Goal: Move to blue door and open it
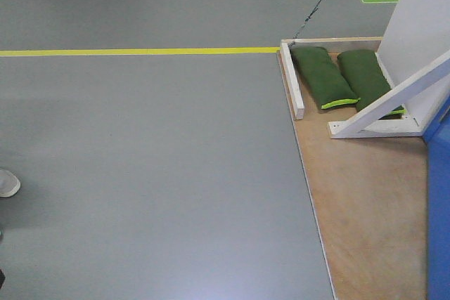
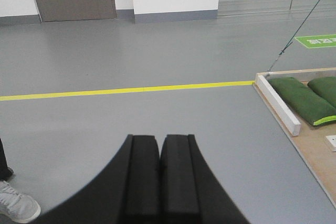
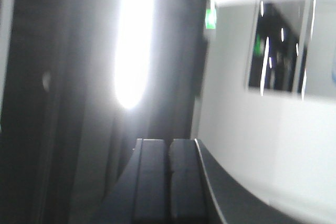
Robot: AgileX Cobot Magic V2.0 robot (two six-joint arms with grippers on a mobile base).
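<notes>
Approach step in hand. The blue door (image 1: 440,216) shows only as a strip at the far right edge of the front view, on the plywood platform (image 1: 365,201) behind a white support brace (image 1: 390,103); its handle is out of sight. Green sandbags (image 1: 322,76) lie at the platform's corner. The left gripper (image 2: 159,148) is pressed closed and empty. The right gripper (image 3: 169,148), in a blurred view, is likewise closed on nothing. Judged next: the base must turn right and close in until the handle is reachable.
</notes>
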